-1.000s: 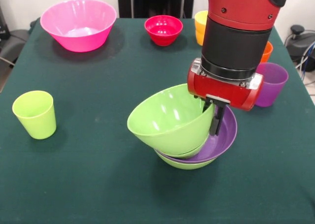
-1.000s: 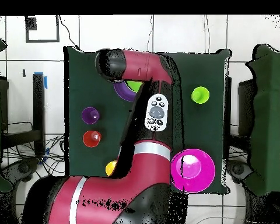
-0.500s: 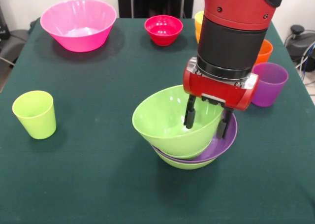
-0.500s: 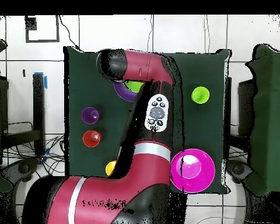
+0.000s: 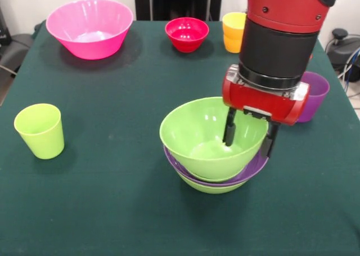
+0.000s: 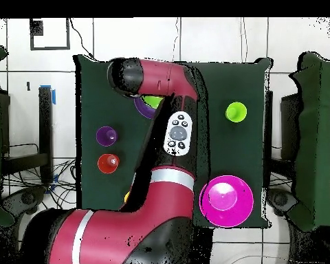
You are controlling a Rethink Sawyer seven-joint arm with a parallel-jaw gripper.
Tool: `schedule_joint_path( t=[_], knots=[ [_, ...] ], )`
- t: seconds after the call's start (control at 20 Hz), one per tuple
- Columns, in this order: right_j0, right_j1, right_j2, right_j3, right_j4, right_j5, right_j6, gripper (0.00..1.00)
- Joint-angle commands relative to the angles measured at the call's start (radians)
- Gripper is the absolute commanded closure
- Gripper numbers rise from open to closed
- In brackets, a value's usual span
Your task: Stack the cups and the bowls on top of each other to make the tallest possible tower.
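Red and black gripper parted, astride the rim of the top glossy lime green plastic bowl, gripping nothing, wide purple bowl beneath, pink bowl well apart

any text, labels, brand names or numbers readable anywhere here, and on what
None can be read.
The bowls, the cups and the table carry no print.
The arm's button panel in the overhead view shows round buttons, but any marks on them are too small to read.
The gripper body shows no legible label.
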Motion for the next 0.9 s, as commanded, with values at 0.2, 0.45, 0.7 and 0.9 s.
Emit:
schedule_joint_path(
  t=[0.2, 0.45, 0.7, 0.9],
  knots=[
    [0.035, -0.038, 0.054, 0.101, 0.034, -0.023, 0.191, 0.00],
    [0.038, -0.048, 0.050, 0.093, 0.054, -0.005, 0.190, 0.00],
    [0.036, -0.038, 0.038, 0.081, 0.061, 0.001, 0.178, 0.00],
    [0.036, -0.044, 0.025, 0.058, 0.063, 0.042, 0.171, 0.00]
  ],
)
